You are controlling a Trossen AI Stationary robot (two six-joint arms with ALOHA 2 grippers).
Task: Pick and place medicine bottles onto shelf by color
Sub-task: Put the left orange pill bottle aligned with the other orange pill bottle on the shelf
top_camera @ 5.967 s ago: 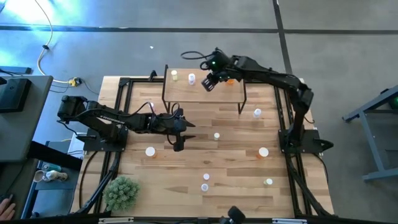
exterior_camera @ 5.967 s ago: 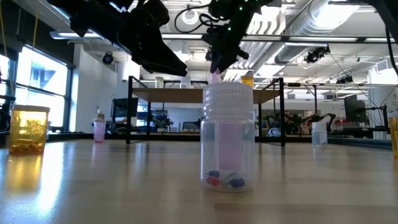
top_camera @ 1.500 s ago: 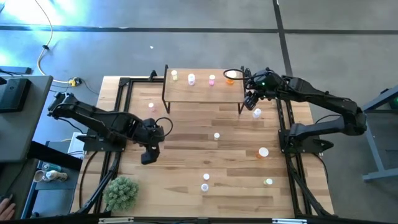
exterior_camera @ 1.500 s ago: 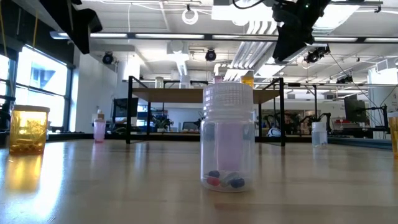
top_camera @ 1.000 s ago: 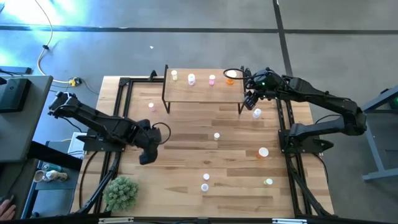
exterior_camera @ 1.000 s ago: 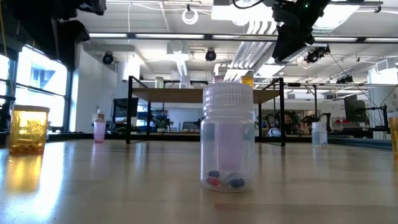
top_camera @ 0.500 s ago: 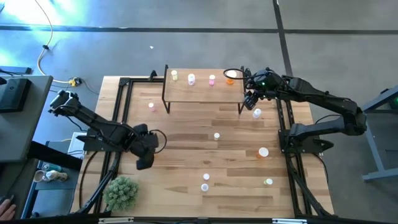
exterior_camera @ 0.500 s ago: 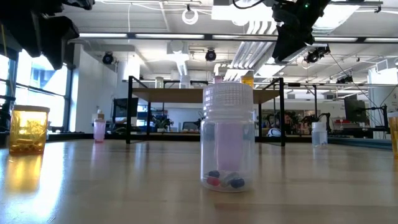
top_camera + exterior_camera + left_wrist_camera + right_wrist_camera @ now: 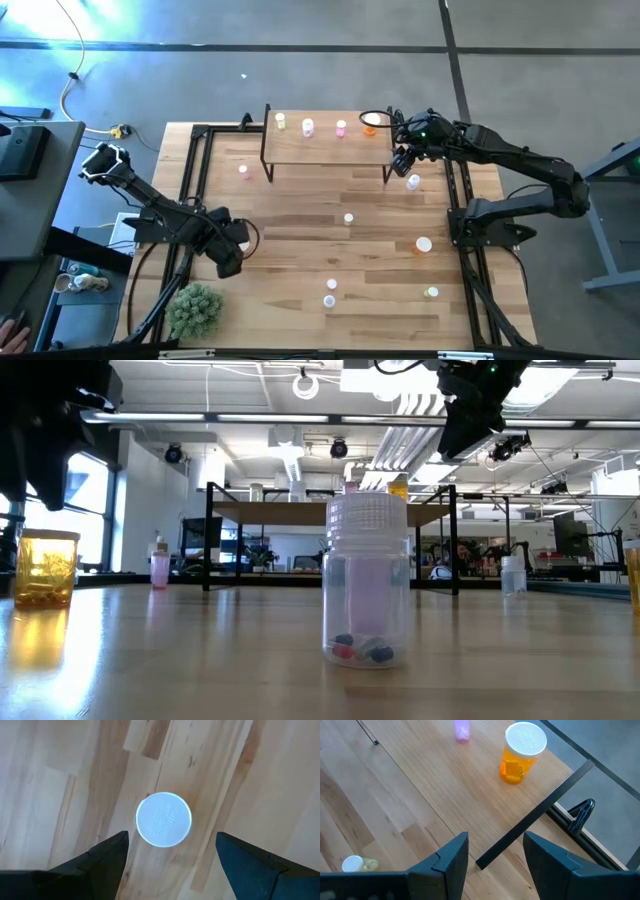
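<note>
An orange bottle (image 9: 45, 568) with a white cap (image 9: 164, 819) stands on the table near its left edge. My left gripper (image 9: 171, 836) hangs open above it, pointing down, one finger on either side of the cap and clear of it; in the high view the left gripper (image 9: 229, 262) partly hides the bottle. The shelf (image 9: 330, 148) at the far edge carries yellow-green (image 9: 281, 121), lavender (image 9: 308, 126), pink (image 9: 341, 127) and orange (image 9: 520, 752) bottles. My right gripper (image 9: 404, 162) hovers open at the shelf's right end with nothing between its fingers.
Loose bottles stand on the table: pink (image 9: 243, 170), one at the middle (image 9: 348, 217), one by the shelf's right leg (image 9: 413, 181), orange (image 9: 424, 244), yellow-green (image 9: 432, 292), and two near the front (image 9: 330, 293). A spiky green plant (image 9: 195, 310) sits at the near left corner.
My left gripper has gone down and toward the table's near left, staying open, and has turned a good way; it now stands over the orange bottle.
</note>
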